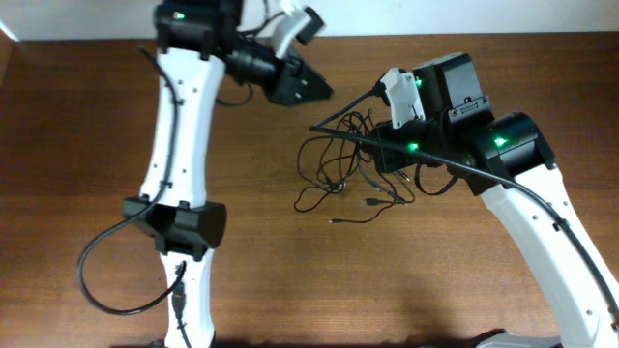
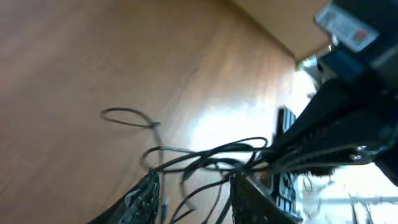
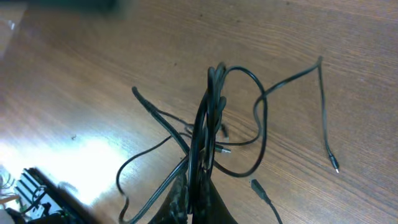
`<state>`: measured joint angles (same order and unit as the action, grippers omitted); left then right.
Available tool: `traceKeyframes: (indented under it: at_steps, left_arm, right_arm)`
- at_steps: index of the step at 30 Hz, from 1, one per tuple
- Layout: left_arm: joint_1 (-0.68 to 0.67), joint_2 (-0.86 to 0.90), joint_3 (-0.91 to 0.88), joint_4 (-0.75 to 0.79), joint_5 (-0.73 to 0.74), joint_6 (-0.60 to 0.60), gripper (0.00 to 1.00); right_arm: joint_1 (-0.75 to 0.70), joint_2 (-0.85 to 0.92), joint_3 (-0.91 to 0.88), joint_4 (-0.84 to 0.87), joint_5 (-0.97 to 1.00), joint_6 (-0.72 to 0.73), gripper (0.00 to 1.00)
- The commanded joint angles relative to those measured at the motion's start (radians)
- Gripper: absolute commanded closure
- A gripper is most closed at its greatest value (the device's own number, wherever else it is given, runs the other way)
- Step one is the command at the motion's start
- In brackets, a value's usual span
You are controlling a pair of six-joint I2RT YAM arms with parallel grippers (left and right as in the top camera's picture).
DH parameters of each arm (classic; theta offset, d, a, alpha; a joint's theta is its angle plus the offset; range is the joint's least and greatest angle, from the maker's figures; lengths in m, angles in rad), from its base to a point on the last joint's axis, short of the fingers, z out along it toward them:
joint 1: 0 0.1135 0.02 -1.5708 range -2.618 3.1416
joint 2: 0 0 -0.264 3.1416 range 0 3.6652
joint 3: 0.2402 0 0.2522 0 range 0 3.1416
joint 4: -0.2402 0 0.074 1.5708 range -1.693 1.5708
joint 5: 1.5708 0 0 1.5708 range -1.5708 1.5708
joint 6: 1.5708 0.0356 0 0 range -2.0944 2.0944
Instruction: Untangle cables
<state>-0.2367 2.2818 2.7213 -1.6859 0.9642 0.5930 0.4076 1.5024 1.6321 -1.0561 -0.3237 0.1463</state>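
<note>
Brown wood makes up the desk (image 1: 87, 106), and it fills most of the overhead view. Two white arms reach over it, the left arm (image 1: 179, 116) on one side and the right arm (image 1: 546, 227) on the other. The left end effector (image 2: 196, 198) hangs above the desk with its two fingers (image 2: 144, 198) spread partway apart, and it has hold of nothing. Thin strands show through the gap, farther off. The right end effector (image 3: 198, 190) is squeezed tight on a bunch of the cables (image 3: 214, 118) and holds several strands up together. The rest of the cables hang in loose loops above the desk near the middle, just beside the right end effector and apart from the left one. A few small plugs (image 3: 334, 164) dangle in the air at the strand ends.
</note>
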Motion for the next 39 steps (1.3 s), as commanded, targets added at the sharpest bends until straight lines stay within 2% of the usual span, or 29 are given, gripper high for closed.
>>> traceKeyframes:
  at_steps: [1,5,9,11,15,16,19,20,22,25,28,30,32,33,35,36,38,39]
  left_arm:
    - [-0.076,-0.004,-0.090,0.001,0.002,0.143,0.61]
    - [-0.110,-0.004,-0.171,0.058,0.035,0.180,0.62]
    - [-0.110,-0.004,-0.254,0.131,0.035,0.180,0.69]
    - [-0.110,-0.004,-0.302,0.160,0.051,0.180,0.68]
    - [-0.121,-0.004,-0.314,0.160,0.171,0.180,0.53]
    - [-0.130,-0.004,-0.314,0.173,0.168,0.180,0.61]
    - [-0.127,-0.004,-0.314,0.198,0.042,0.165,0.96]
    - [-0.117,-0.004,-0.314,0.226,-0.026,0.083,1.00]
    - [-0.095,-0.004,-0.314,0.283,-0.117,-0.049,1.00]
    - [-0.076,-0.004,-0.314,0.290,-0.151,-0.052,1.00]
    - [-0.051,-0.004,-0.314,0.296,-0.292,-0.139,1.00]
    - [-0.027,-0.004,-0.301,0.306,-0.360,-0.229,1.00]
    - [0.006,-0.006,-0.247,0.291,-0.358,-0.314,1.00]
    - [0.018,-0.006,-0.188,0.254,-0.358,-0.332,1.00]
    - [0.009,-0.006,-0.078,0.168,-0.348,-0.331,1.00]
    - [0.001,-0.006,-0.019,0.123,-0.322,-0.331,1.00]
    - [-0.003,-0.006,0.130,0.045,-0.195,-0.351,1.00]
    - [-0.003,-0.006,0.161,0.041,-0.180,-0.401,1.00]
  right_arm:
    - [0.004,-0.004,0.006,0.000,-0.033,-0.008,0.96]
    - [0.004,-0.004,0.006,0.005,-0.070,-0.007,0.96]
    - [0.004,-0.004,0.006,0.005,-0.100,0.001,0.96]
    - [0.004,-0.004,0.006,0.021,-0.145,0.002,0.96]
    - [0.003,-0.004,0.006,0.027,-0.148,0.005,0.96]
    - [0.003,-0.004,0.008,0.027,-0.148,0.005,0.96]
    - [-0.004,-0.020,0.069,-0.006,-0.148,0.011,0.96]
    - [-0.020,-0.033,0.099,-0.030,-0.148,0.012,0.96]
    - [-0.084,-0.062,0.161,-0.100,-0.148,0.027,0.96]
    - [-0.217,-0.111,0.208,-0.234,-0.148,0.027,0.96]
    - [-0.393,-0.158,0.208,-0.352,-0.134,0.026,0.93]
    - [-0.488,-0.153,0.208,-0.405,-0.109,0.027,0.85]
    - [-0.524,-0.126,0.208,-0.440,-0.080,0.026,0.81]
    - [-0.524,-0.102,0.208,-0.455,-0.073,0.026,0.75]
    - [-0.524,-0.056,0.208,-0.474,-0.084,0.026,0.69]
    - [-0.519,-0.039,0.208,-0.471,-0.102,0.025,0.41]
    - [-0.476,-0.023,0.208,-0.414,-0.174,-0.001,0.19]
    - [-0.453,-0.022,0.208,-0.377,-0.194,-0.001,0.16]
